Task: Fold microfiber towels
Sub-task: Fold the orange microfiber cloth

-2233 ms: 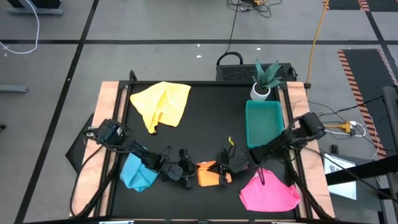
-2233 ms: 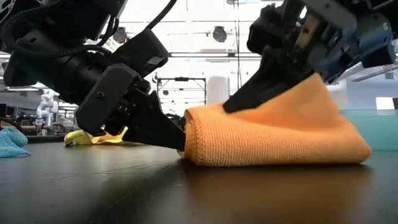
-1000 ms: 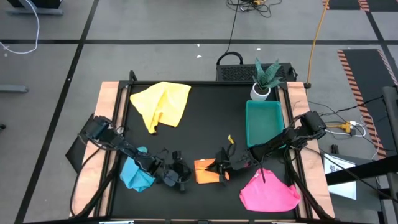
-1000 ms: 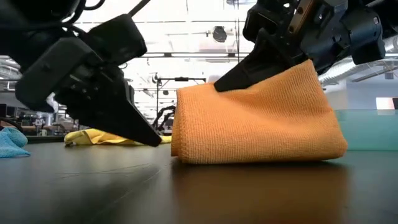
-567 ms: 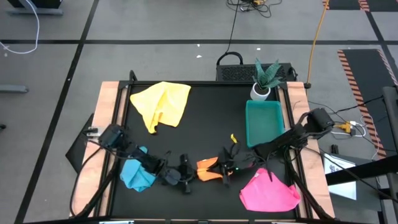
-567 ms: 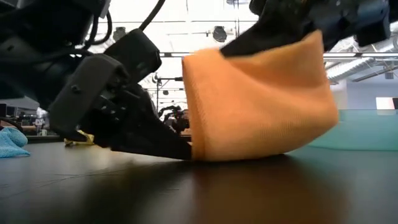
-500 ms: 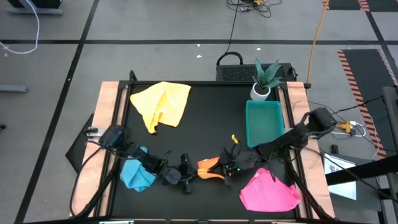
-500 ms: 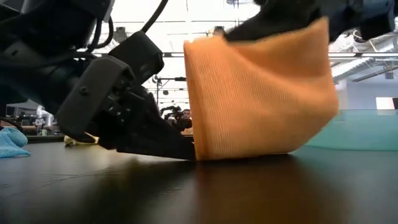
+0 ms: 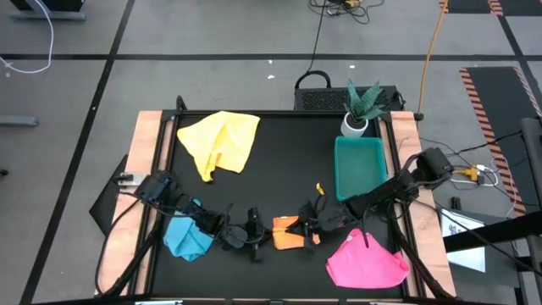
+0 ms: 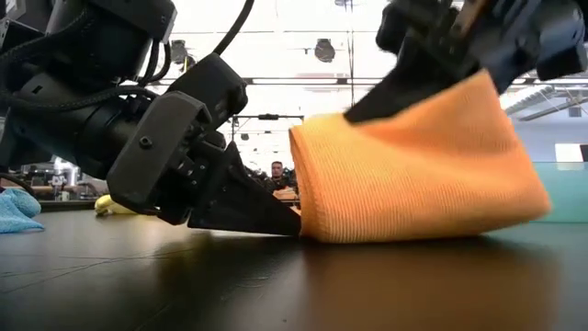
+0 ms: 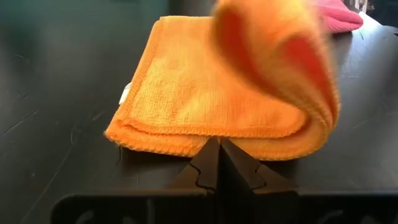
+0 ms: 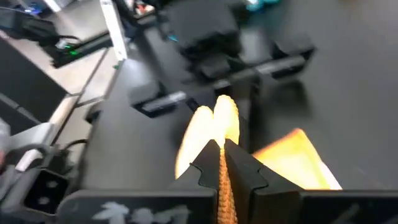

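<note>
In the high view a small orange folded microfiber towel (image 9: 286, 233) lies at the lower centre of the black table (image 9: 279, 161), with the left gripper (image 9: 258, 235) at its left edge and the right gripper (image 9: 315, 227) at its right, a crumpled yellow cloth (image 9: 222, 142) at upper left, a light blue cloth (image 9: 186, 237) at lower left, and a pink cloth (image 9: 366, 263) at lower right below the green plastic tray (image 9: 358, 165). In the low view the left gripper (image 10: 287, 221), fingers clenched together, presses its tip against the towel's (image 10: 418, 175) lower left corner, while the right gripper (image 10: 367, 106) pinches the towel's upper fold at upper right. The left wrist view shows the closed fingers (image 11: 219, 163) at the towel's (image 11: 205, 93) near hem, and the right wrist view shows fingers (image 12: 221, 165) clamped on an orange fold (image 12: 214, 127).

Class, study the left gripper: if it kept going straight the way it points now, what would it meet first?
Almost certainly the folded orange towel: the left gripper, jaws shut, points at the towel's near edge, apparently already touching.
</note>
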Motion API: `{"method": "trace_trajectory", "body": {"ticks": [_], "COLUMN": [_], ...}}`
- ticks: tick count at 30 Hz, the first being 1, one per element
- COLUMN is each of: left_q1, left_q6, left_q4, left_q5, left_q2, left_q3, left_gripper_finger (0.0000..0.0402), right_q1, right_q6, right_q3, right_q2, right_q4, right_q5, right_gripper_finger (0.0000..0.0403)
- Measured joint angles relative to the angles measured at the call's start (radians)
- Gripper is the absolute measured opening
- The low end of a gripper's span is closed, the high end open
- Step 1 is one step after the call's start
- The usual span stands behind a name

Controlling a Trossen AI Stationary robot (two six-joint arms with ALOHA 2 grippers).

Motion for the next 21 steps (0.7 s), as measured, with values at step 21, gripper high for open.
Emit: {"method": "trace_trajectory", "body": {"ticks": [21], "left_q1": [-0.016], "left_q6": [0.085], "left_q4": [0.070], "left_q5": [0.036], "left_q2": [-0.090], "left_q3": [0.012], "left_gripper_finger": [0.0019], "right_q1": [-0.030], "right_q6": [0.024], "right_q3": [-0.080], "right_q2": [0.015], "right_q4": [0.057], "right_q5": [0.001], "right_gripper_finger": [0.0000]}}
